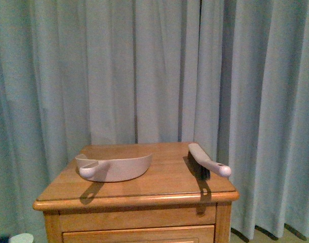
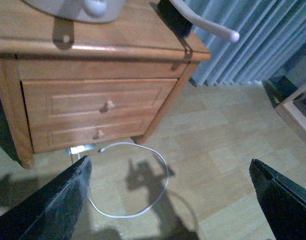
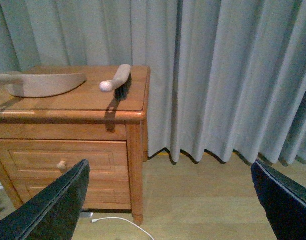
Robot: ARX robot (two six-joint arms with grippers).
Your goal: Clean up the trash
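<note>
trash not visible; cannot tell where.

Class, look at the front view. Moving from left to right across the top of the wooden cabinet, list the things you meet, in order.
On the cabinet: dustpan → brush.

Nightstand scene: a pale pink dustpan takes the left of the wooden nightstand top and a brush the right, its handle jutting past the edge. Bare wood lies between them and along the front. Curtains close in just behind. Lower down, the left gripper and right gripper (jaws spread wide) hang over open floor, where a white cable loops by the drawers.
</note>
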